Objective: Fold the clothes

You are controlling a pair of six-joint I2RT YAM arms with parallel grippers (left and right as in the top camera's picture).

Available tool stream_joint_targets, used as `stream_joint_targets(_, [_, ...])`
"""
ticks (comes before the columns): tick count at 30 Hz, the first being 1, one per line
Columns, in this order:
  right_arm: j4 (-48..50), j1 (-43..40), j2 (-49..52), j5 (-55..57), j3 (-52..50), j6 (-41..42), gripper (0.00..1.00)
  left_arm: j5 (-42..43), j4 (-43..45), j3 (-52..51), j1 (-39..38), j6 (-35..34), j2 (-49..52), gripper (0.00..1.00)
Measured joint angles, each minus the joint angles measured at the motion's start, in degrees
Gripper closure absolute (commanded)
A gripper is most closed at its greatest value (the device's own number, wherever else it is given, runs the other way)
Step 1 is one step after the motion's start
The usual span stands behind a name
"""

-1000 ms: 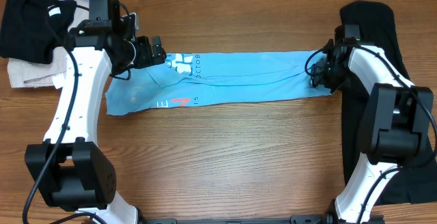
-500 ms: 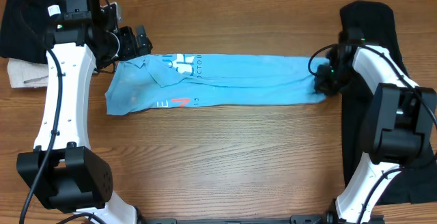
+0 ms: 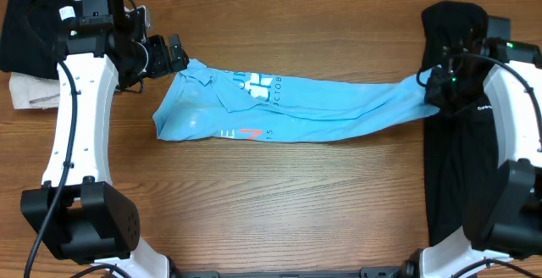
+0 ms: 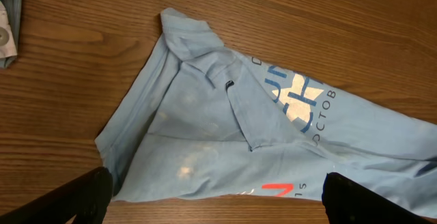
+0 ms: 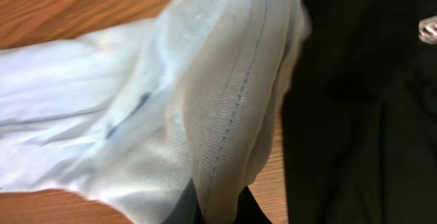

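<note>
Blue T-shirt [image 3: 339, 108], long creased strip, pinched by right end effector [image 3: 429, 91]

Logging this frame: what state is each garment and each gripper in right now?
light blue T-shirt: folded into a long strip, left end lying flat, right end pinched and raised.
right gripper: shut on the shirt's right end.
left gripper: open, above the shirt's left end, holding nothing.
long black garment: lying lengthwise at the right, not held.
black cloth pile: bunched at top left, untouched.
white cloth: partly under that pile.
</note>
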Motion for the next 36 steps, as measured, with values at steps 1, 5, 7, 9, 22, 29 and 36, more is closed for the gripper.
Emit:
stream_joint_targets(1, [-0.02, 1.07, -0.28, 0.04, 0.11, -0.13, 0.95, -0.02, 0.00, 0.00, 0.00, 0.00, 0.00, 0.00])
stream_joint_targets(5, [0.46, 7.04, -0.22, 0.11, 0.13, -0.48, 0.94, 0.00, -0.09, 0.00, 0.02, 0.00, 0.00, 0.00])
stream_joint_targets(7, [1.27, 10.45, -0.22, 0.13, 0.13, -0.35, 0.94, 0.00, -0.20, 0.00, 0.02, 0.00, 0.00, 0.00])
stream_joint_targets(9, [2.19, 14.36, -0.22, 0.11, 0.13, 0.15, 0.94, 0.00, -0.22, 0.00, 0.00, 0.00, 0.00, 0.00])
stream_joint_targets(22, [13.22, 34.58, -0.07, 0.07, 0.13, 4.59, 0.84, 0.00, -0.35, 0.02, 0.00, 1.03, 0.00, 0.00])
stream_joint_targets(29, [17.94, 38.34, 2.73, 0.11, 0.13, 7.45, 0.60, 0.00, -0.35, 0.02, 0.00, 1.05, 0.00, 0.00])
stream_joint_targets(36, [23.93, 42.64, 6.80, -4.83, 0.11, 10.80, 0.32, 0.02, -0.35, 0.02, 0.00, 1.05, 0.00, 0.00])
